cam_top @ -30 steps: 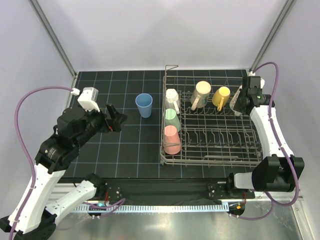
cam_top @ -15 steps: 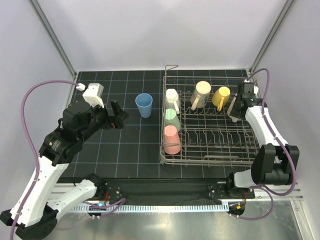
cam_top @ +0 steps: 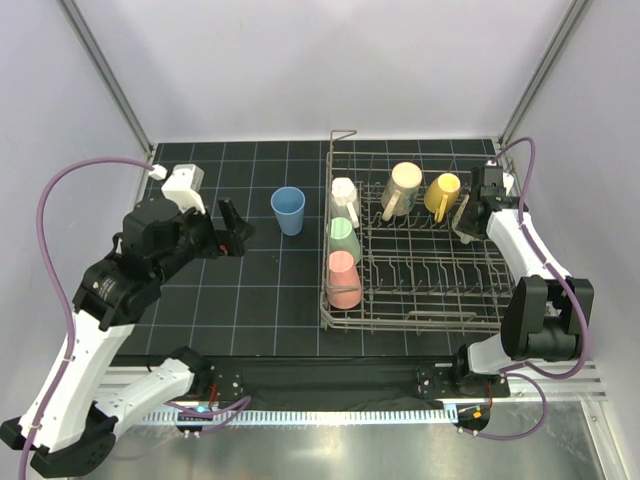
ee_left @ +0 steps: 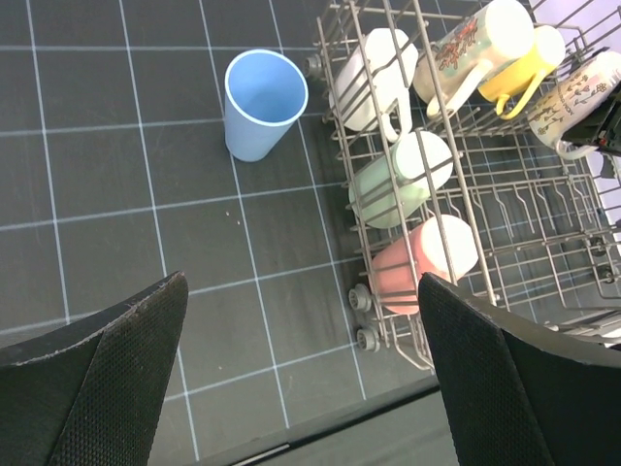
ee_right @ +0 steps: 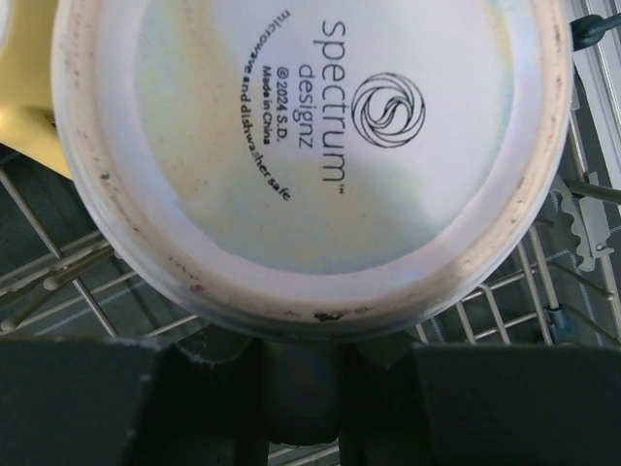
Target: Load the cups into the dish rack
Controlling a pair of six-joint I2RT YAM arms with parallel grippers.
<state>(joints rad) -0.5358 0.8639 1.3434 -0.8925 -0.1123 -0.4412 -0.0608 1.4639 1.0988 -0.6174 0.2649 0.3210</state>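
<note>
Left claw is wide open and empty, hovering over the table; the blue cup stands upright on the table just beside the dish rack's left edge, not loaded. Rack's left column, back to front: white mug, pale green cup, pink cup, with the cream mug and yellow mug along the back row. Right claw is at the rack's back right, up against a floral mug whose base fills my wrist view; can't tell if I'm gripping it.
</note>
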